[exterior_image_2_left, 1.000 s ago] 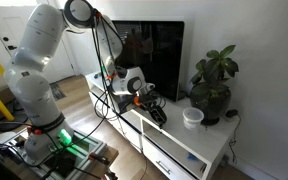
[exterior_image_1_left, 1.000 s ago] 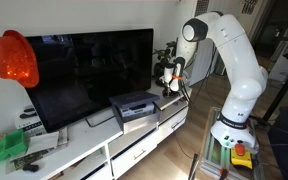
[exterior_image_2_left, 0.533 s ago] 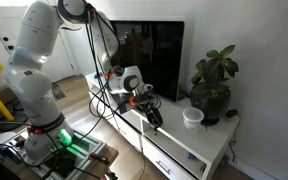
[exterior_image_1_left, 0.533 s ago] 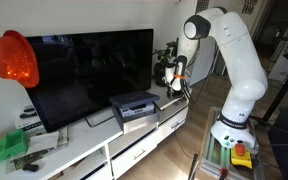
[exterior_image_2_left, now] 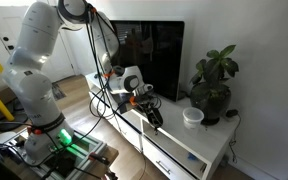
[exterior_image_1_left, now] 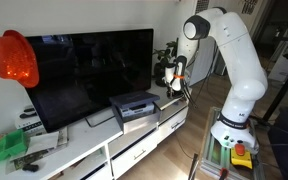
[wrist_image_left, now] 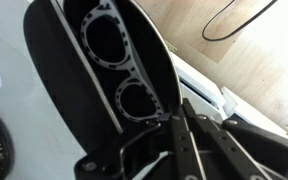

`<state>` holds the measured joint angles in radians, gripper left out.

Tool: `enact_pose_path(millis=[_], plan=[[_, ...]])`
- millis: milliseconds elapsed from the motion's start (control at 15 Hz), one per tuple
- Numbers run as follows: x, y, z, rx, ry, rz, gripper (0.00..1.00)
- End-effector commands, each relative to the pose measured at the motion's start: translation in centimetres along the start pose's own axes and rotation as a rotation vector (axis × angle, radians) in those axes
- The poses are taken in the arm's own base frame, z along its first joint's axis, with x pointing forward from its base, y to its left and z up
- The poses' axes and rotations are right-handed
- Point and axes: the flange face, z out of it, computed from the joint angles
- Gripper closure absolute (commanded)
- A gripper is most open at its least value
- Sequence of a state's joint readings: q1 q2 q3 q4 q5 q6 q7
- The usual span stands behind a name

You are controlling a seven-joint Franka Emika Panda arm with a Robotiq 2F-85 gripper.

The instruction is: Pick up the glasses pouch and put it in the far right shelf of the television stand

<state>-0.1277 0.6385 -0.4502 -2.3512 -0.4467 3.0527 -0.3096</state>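
Note:
The glasses pouch is black with a glasses outline printed on it and fills the upper left of the wrist view. My gripper is shut on its edge. In an exterior view the gripper holds the dark pouch just above the top of the glossy white television stand, near its plant end. In an exterior view the gripper hangs over the end of the stand by the plant. I cannot make out the far right shelf.
A big black TV stands on the stand, with a dark box in front of it. A potted plant and a white bowl stand at the stand's end. A black cable lies on the wooden floor.
The gripper with the pouch shifted slightly upward a second ago. It has stayed still over the last half second.

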Motion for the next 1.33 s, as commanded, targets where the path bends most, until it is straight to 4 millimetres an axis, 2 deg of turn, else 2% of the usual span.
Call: enact_pose_path(millis=[0,200,467,600,800,933,1133,1200,1267], plan=[[-0.1,-0.5,0.0,0.01,-0.019,-0.019,0.99],[-1.7,-2.8,2.1,0.059,-0.063,-0.042,0.99],[-5.4,-6.1,5.6,0.13,-0.108,-0.088,0.99],[-7.3,-7.0,7.6,0.138,-0.097,-0.11,0.99],[-8.9,-7.0,10.2,0.081,-0.008,-0.177,0.99],[-9.2,-7.5,12.0,0.038,0.061,-0.242,0.99],[-8.4,-8.6,14.0,0.049,0.179,-0.292,0.99],[-8.8,-8.4,12.2,0.049,0.12,-0.256,0.99],[-8.7,-8.8,12.8,0.055,0.127,-0.259,0.96]])
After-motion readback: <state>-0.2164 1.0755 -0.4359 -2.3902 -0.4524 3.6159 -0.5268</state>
